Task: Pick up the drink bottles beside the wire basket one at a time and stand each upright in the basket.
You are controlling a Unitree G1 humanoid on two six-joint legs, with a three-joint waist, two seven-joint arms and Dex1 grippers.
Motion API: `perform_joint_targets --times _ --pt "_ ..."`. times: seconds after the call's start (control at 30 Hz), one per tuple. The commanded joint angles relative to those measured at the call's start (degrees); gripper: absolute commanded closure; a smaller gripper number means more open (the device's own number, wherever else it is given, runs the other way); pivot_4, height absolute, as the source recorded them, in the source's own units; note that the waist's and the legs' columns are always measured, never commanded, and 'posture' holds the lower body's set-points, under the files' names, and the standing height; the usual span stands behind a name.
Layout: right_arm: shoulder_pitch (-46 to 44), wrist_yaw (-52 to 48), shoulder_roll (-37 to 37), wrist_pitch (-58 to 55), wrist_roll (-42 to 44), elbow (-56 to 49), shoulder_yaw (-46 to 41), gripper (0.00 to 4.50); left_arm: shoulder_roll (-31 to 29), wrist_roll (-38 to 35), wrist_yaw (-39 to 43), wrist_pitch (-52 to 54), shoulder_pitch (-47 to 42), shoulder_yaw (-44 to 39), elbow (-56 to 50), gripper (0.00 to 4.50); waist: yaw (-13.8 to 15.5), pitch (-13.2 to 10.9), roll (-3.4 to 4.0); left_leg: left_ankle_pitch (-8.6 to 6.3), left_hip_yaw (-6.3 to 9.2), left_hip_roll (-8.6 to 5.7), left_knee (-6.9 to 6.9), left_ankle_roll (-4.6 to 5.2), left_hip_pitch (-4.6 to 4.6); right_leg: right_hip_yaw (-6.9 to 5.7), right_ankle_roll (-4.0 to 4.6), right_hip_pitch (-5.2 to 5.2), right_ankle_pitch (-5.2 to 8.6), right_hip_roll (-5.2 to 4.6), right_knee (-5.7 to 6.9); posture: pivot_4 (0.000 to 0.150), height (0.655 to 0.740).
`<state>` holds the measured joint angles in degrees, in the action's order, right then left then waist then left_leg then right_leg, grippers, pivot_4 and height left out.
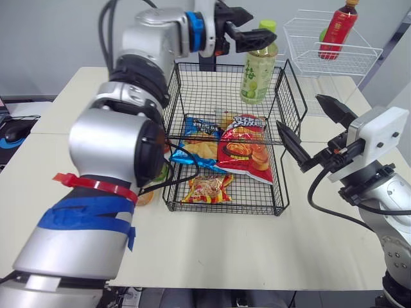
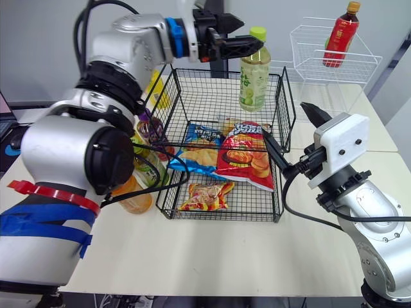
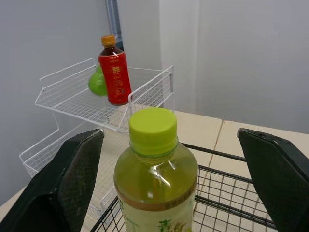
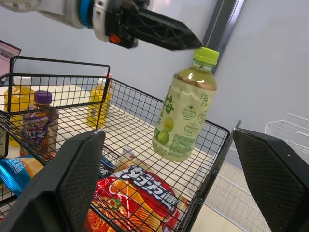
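Green bottle (image 1: 259, 67) upright in basket's (image 1: 225, 210) far right corner. Left claw (image 3: 169, 135) spread clear of its cap, so placement looks done. Right claw (image 1: 298, 112) apart, idle.

green bottle (image 3: 154, 174) cut off below its shoulder, purple bottle (image 2: 151, 130) half hidden behind left arm (image 2: 109, 77)

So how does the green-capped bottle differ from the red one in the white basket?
The green-capped bottle holds pale yellow-green drink; the red bottle has a red label and orange cap. The green one stands upright in the black basket; the red one stands in the white basket. The left gripper is open at the green one's cap; no gripper is near the red one. Both are capped.
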<state>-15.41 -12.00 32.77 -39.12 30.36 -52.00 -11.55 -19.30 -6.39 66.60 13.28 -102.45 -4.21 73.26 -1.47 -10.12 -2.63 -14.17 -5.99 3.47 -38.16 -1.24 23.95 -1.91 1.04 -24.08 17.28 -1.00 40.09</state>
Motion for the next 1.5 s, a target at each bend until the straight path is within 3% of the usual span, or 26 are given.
perform_joint_targets --times 0.03,0.2,0.33,0.53,0.67,0.8,0.9,1.1,1.27,1.5 --pt "-1.2 -1.7 0.5 1.4 0.9 0.0 -1.0 0.0 -4.8 0.1 6.8 1.7 0.0 0.8 -6.5 0.04 -0.2 0.0 0.01 0.0 0.01 0.0 0.0 0.0 0.0 0.0 0.0 0.0 0.0 0.0 0.0 0.15 0.74" --pt "-2.5 -5.9 1.5 1.2 3.6 2.5 -1.7 0.0 -12.6 -1.1 11.7 7.8 3.5 1.4 -16.6 0.04 -0.3 0.0 0.03 0.01 -0.02 0.07 0.0 -0.02 -0.07 0.06 0.01 0.0 0.0 0.05 0.09 0.15 0.74" --pt "-4.6 -14.0 5.1 0.7 9.0 6.2 -2.1 0.0 -21.3 -6.0 15.8 18.0 12.7 -0.7 -35.6 0.04 -0.4 0.0 0.05 0.01 -0.06 0.06 -0.07 -0.02 -0.09 0.14 0.02 0.01 0.0 0.03 0.17 0.15 0.74" --pt "-7.7 -26.0 11.2 -0.5 17.8 11.4 -2.1 0.0 -36.8 -13.3 13.0 33.4 29.6 -8.5 -58.2 0.04 -0.6 0.0 0.05 0.01 -0.1 0.14 -0.17 -0.02 -0.16 0.3 0.06 -0.04 0.02 0.06 0.44 0.15 0.74" --pt "-10.9 -32.9 13.2 -0.7 20.4 15.3 0.8 0.0 -46.8 -16.0 12.1 38.3 43.0 -16.1 -65.1 0.04 -0.4 0.0 0.05 -0.02 -0.1 0.12 -0.55 0.03 -0.18 0.42 0.06 -0.01 0.04 0.06 0.76 0.15 0.74" --pt "-14.6 -37.3 12.5 0.6 19.3 19.5 4.3 0.0 -52.4 -17.6 15.0 40.9 61.6 -29.0 -69.9 0.04 -0.3 0.1 -0.02 -0.06 -0.06 0.13 -0.76 0.25 -0.28 0.37 0.02 0.08 0.03 0.05 0.94 0.15 0.74" --pt "-15.8 -40.0 11.7 0.9 20.0 20.9 5.8 0.0 -53.3 -16.5 16.2 41.3 74.9 -39.2 -72.5 0.04 -0.1 0.1 -0.06 -0.07 -0.06 0.15 -0.75 0.4 -0.4 0.34 0.0 0.16 0.04 0.03 0.99 0.15 0.74" --pt "-17.5 -42.5 10.5 1.9 18.6 22.6 8.1 0.0 -47.6 -15.7 10.0 36.7 88.4 -49.7 -71.4 0.04 0.1 0.1 -0.1 -0.08 0.27 0.11 -0.74 0.43 -0.47 -0.01 0.09 0.43 0.01 -0.07 0.92 0.15 0.74" --pt "-18.1 -41.8 10.0 1.3 19.0 22.0 8.0 0.0 -44.2 -16.6 4.9 31.3 90.1 -45.5 -69.3 0.04 0.3 0.2 -0.24 -0.09 0.47 0.13 -0.72 0.43 -0.53 -0.18 0.16 0.59 -0.03 -0.08 0.9 0.15 0.74" --pt "-17.4 -39.6 8.7 0.6 19.4 19.9 8.1 0.0 -40.5 -15.0 -4.4 21.9 78.2 -31.4 -58.5 0.04 0.9 0.2 -0.24 -0.09 0.5 0.12 -0.72 0.44 -0.55 -0.23 0.22 0.65 -0.07 -0.09 0.89 0.15 0.74"
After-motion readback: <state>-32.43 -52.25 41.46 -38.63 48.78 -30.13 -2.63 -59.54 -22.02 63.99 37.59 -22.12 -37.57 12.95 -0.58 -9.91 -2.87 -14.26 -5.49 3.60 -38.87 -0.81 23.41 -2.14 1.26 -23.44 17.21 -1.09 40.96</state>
